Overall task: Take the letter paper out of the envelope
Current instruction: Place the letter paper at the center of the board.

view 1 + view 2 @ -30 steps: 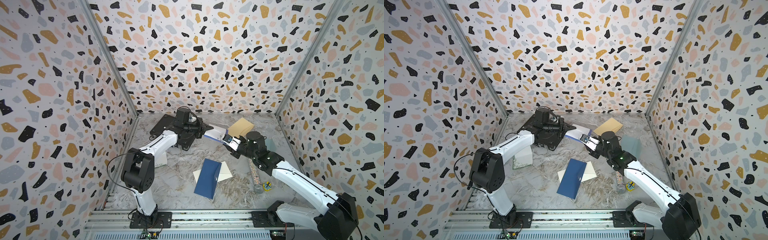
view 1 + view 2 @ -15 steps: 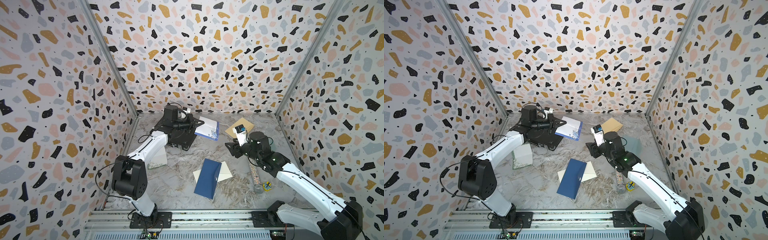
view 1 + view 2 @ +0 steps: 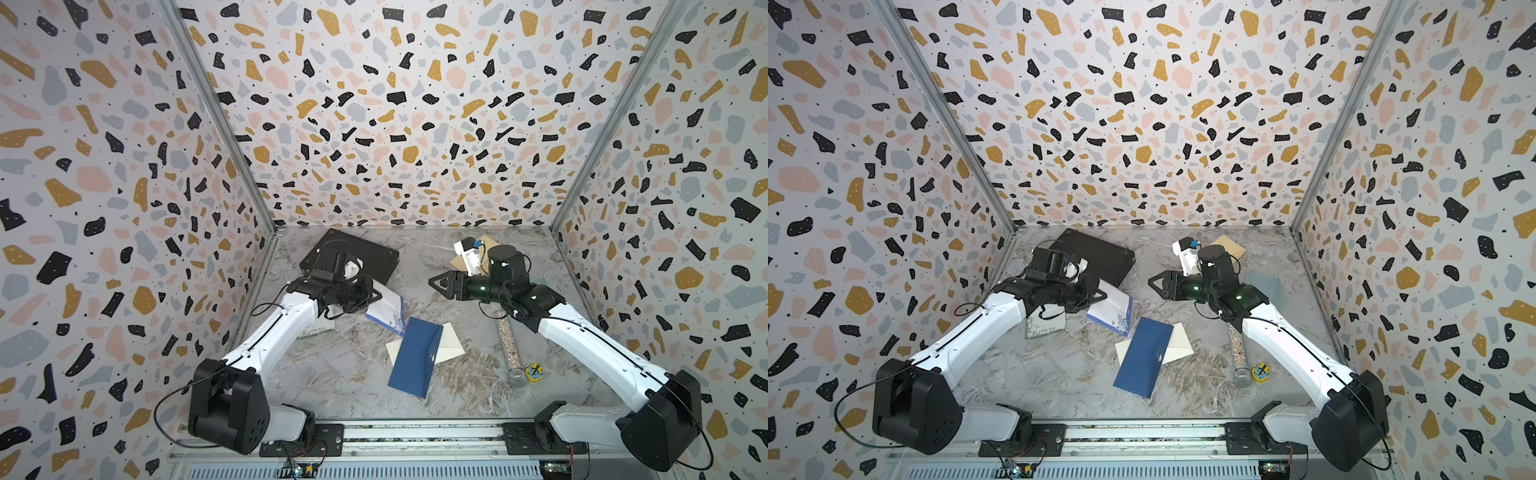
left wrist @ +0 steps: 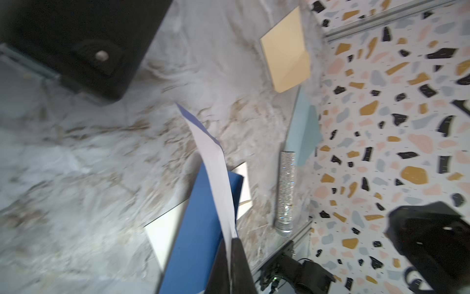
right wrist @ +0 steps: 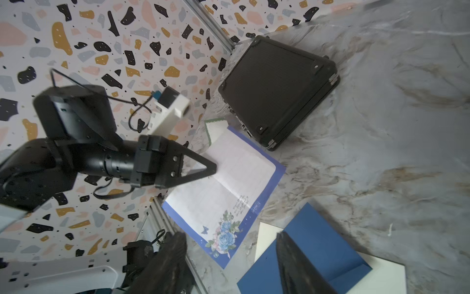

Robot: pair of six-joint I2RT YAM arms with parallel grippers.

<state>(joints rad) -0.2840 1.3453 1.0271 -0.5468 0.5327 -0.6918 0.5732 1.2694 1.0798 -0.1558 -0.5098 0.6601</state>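
Since a second ago the right tool (image 3: 434, 284) has let go of the letter paper (image 3: 388, 311) and drawn back. The left tool (image 3: 374, 296) alone has carried the sheet from well beyond the blue envelope (image 3: 413, 357) to just beside its far end.

The left tool is pinched tight on one edge of the sheet. The right tool's jaws stand apart and empty, well beyond the envelope — clear of the paper.

The sheet is fully out, and its short axis runs from the left tool toward the envelope. In the left wrist view it shows edge-on, reaching over the blue face. Whether its low corner touches the envelope I cannot tell.

What remains, I judge, is laying it down — the left arm is placed for that, and should swing the free end away from the envelope.
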